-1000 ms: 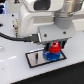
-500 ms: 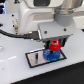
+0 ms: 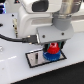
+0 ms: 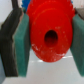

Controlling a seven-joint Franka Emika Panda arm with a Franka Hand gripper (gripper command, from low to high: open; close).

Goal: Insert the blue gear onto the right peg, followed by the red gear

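In the exterior view the blue gear (image 3: 51, 56) lies flat on the grey black-rimmed plate (image 3: 35, 58), toward the exterior view's right end. The red gear (image 3: 52, 48) sits just above it, held between my gripper (image 3: 52, 47) fingers. In the wrist view the red gear (image 4: 50, 31) fills the frame with its centre hole showing, and teal pads (image 4: 23, 42) press on both its sides. The right peg is hidden under the gears. I cannot tell whether the red gear touches the blue one.
A black cable (image 3: 15, 37) runs across the white table (image 3: 15, 70) at the exterior view's left. The arm's white body (image 3: 42, 15) fills the upper part of the view.
The gripper with the red gear has moved down closer to the blue gear on the plate.
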